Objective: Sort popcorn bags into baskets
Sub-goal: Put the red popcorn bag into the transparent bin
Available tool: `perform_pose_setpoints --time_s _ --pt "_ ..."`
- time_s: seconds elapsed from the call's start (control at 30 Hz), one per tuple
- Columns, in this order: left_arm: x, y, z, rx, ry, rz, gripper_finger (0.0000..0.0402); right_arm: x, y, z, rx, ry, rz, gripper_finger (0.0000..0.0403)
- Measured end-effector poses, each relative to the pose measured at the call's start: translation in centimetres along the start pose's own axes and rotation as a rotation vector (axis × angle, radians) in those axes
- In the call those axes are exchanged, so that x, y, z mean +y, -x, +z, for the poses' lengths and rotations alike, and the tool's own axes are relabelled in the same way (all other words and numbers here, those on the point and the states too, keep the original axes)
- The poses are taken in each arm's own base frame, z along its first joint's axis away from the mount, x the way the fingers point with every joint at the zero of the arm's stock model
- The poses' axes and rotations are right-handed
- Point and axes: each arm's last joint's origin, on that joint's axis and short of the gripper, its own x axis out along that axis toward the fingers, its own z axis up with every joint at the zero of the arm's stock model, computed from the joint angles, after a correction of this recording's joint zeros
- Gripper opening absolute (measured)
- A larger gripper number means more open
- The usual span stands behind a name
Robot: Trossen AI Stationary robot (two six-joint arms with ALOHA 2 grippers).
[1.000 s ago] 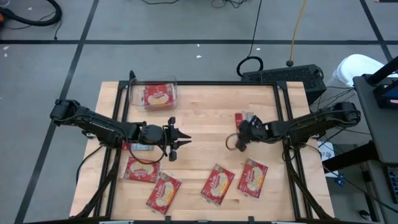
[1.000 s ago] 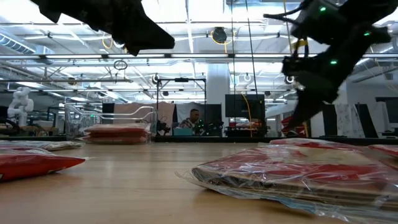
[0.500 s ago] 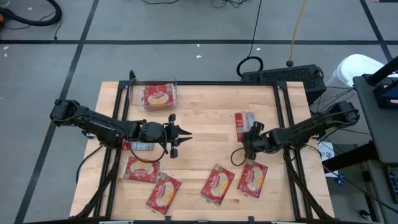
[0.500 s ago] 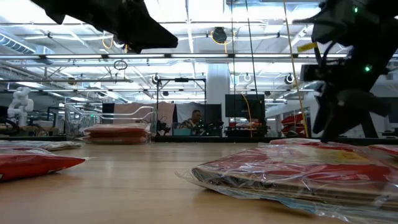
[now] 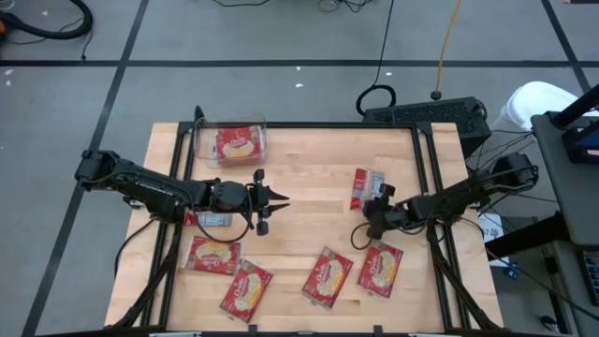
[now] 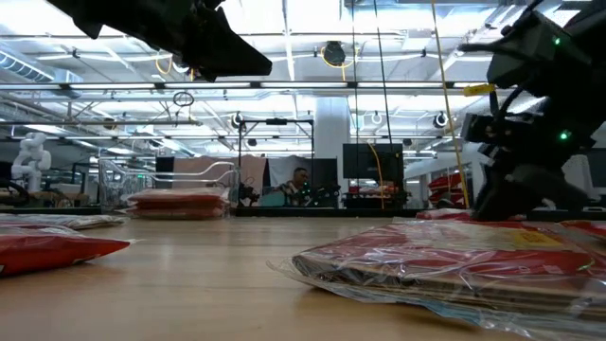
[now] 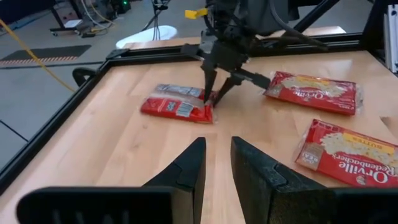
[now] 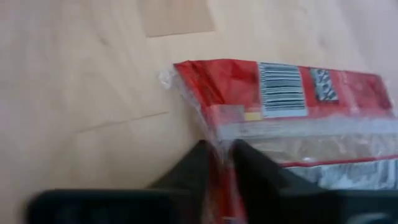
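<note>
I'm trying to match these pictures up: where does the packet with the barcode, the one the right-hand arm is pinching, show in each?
High: barcode packet, right of centre.
Low: hidden behind right gripper.
Left wrist: centre, far off.
Right wrist: fills the right half.
Shared landmark: that right gripper.

- You have red popcorn bags [image 5: 238, 145] flat inside the clear basket [image 5: 260, 139]
- Six more bags [image 5: 327, 277] lie scattered on the wood

Bags in bin [image 5: 261, 131]
</note>
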Motion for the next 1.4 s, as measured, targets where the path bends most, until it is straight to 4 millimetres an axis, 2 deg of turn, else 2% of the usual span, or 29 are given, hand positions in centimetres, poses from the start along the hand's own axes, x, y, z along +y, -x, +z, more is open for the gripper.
perform_pose_setpoints --time_s 0.07,0.23,0.47,0.73,1.03,1.23,1.4 --pt "0.1 0.0 0.0 0.001 0.002 0.003 0.0081 0.0 -0.1 0.1 -0.020 0.014 -0.005 0.0018" --pt "0.3 -0.2 -0.1 0.006 -0.004 0.013 0.0081 0.3 0.2 1.4 -0.151 -0.043 0.018 0.0009" --pt "-0.2 -2.3 -1.6 0.034 -0.066 0.011 0.0090 0.3 1.4 4.3 -0.413 -0.144 0.088 0.0001" --pt "-0.9 -5.0 -3.2 -0.012 -0.051 0.014 0.0157 -0.7 3.5 6.3 -0.635 -0.213 0.139 0.0000" --pt "-1.1 -5.9 -3.6 -0.072 -0.072 0.021 0.0199 -2.5 5.6 7.3 -0.778 -0.290 0.133 0.0000" --pt "0.3 -6.2 -3.4 -0.093 -0.034 0.063 0.0237 -2.9 6.6 7.9 -0.875 -0.320 0.136 0.0000" --pt "1.5 -6.2 -2.4 -0.186 -0.018 0.107 0.0275 -3.1 7.0 8.2 -0.932 -0.357 0.146 0.0000"
